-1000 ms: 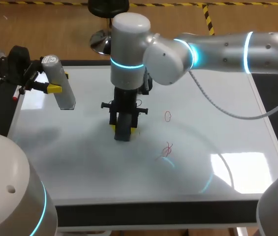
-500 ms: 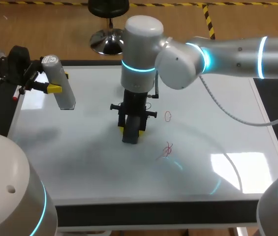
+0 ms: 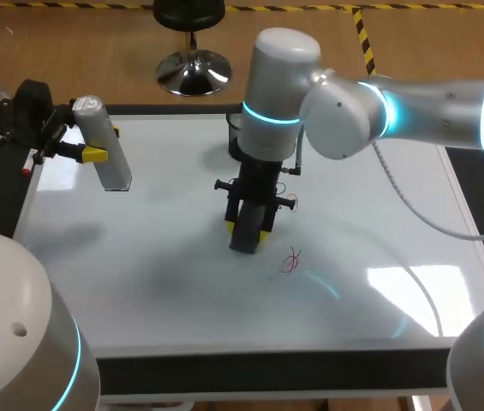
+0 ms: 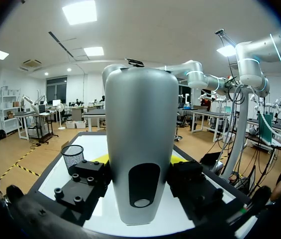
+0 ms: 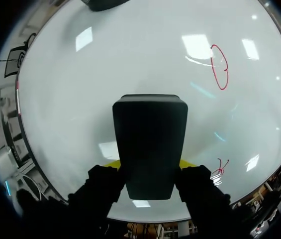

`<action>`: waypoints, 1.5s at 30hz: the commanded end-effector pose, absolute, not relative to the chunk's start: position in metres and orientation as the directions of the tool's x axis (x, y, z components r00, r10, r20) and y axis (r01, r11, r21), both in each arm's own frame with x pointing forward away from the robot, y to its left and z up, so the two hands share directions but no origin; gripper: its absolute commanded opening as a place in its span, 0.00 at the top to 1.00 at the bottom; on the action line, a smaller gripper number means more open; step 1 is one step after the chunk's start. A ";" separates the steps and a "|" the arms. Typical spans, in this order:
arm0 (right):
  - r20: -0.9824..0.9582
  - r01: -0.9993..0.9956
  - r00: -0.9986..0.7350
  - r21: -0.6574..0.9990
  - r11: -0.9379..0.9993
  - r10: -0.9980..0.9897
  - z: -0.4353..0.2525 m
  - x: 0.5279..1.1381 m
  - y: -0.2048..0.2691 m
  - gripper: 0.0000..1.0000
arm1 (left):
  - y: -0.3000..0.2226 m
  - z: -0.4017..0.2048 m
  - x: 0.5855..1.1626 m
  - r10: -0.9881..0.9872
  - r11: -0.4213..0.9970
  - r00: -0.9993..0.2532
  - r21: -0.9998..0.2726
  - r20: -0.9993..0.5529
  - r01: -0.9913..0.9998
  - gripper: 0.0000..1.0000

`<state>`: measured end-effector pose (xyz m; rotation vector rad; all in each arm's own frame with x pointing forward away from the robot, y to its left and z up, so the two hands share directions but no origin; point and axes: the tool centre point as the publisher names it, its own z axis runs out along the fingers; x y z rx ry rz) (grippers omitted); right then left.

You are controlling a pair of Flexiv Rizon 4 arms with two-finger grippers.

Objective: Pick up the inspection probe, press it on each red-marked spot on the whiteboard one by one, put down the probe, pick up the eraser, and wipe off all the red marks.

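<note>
The right pincer has slid the eraser rightward across the whiteboard, closer to the red scribble.

REST | you have a black mesh cup standing upright near the far edge of the table | the table's dark rim runs along your near side | small red-tipped item at the left edge, too small to identify
</note>
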<state>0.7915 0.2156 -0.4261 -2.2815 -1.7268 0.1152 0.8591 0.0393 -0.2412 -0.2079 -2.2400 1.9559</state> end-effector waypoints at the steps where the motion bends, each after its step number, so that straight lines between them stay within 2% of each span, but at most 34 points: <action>1: 0.113 0.929 0.291 -0.272 -0.252 0.950 -0.443 0.788 0.197 1.00 | 0.040 -0.241 0.860 0.212 0.133 -0.977 -0.991 0.028 0.001 1.00; 23: 0.062 0.964 0.231 -0.152 -0.220 0.971 -0.375 0.768 0.213 1.00 | 0.040 -0.241 0.860 0.212 0.133 -0.977 -0.991 0.028 0.001 1.00; 25: -0.026 0.972 0.221 -0.078 -0.223 0.975 -0.372 0.765 0.216 1.00 | 0.040 -0.241 0.860 0.212 0.133 -0.977 -0.991 0.028 0.001 1.00; 45: -0.026 0.972 0.221 -0.078 -0.223 0.975 -0.372 0.765 0.216 1.00 | 0.040 -0.241 0.860 0.212 0.133 -0.977 -0.991 0.028 0.001 1.00</action>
